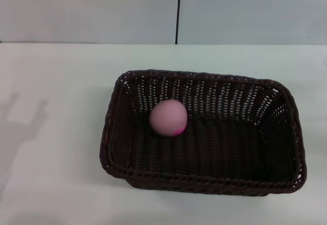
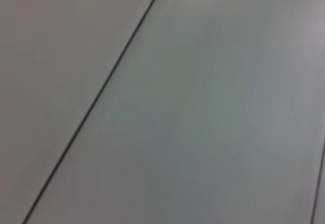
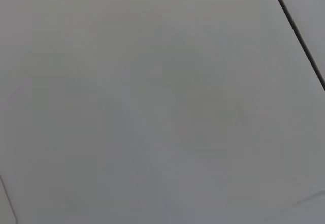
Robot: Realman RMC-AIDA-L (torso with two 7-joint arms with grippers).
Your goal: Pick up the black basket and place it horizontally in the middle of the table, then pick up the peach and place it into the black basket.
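On the left of the head view the white worktop (image 1: 56, 174) lies bare apart from a faint grey shadow (image 1: 23, 125) shaped like an arm with fingers; the left hand that may cast it is open, going by the shadow's shape. Its wrist camera looks only at a pale panelled surface crossed by a dark seam.

Toward the middle and reaching right, the black basket (image 1: 204, 181) stands upright on the worktop with its long side running across the view, its opening facing up. The peach (image 1: 168, 117) rests inside it on the woven floor, near the far wall and toward the basket's left end, pale pink with a magenta patch low on its right.

On the right no arm appears either; the right hand is not visible, its state unknown, and its wrist camera also faces a blank pale surface with a seam.

Judging by how things lie, both steps look done: basket laid across, fruit inside. The next move likely calls only for the arms to stay clear.
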